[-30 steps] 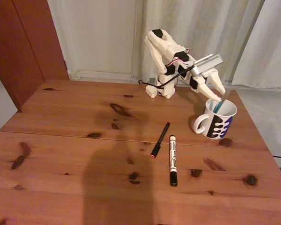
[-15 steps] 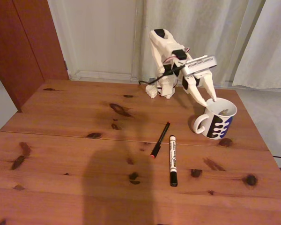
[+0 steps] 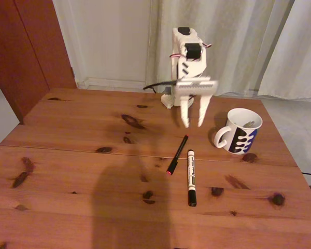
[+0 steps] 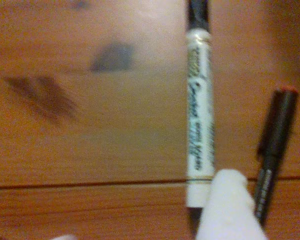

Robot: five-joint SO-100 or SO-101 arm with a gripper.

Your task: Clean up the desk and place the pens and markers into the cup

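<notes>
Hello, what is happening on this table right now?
A small white robot arm is tidying pens into a mug. Its gripper hangs open and empty above the desk, near the black pen and the white marker, which lie side by side. The cup stands to the right in the fixed view.

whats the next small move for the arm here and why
Probably lower the tool onto the black pen. The tool hangs open and empty above the desk, just beyond the pen's far end. The pen and the marker lie flat, side by side, outside the cup, and the pen looks nearer the fingers.
</notes>
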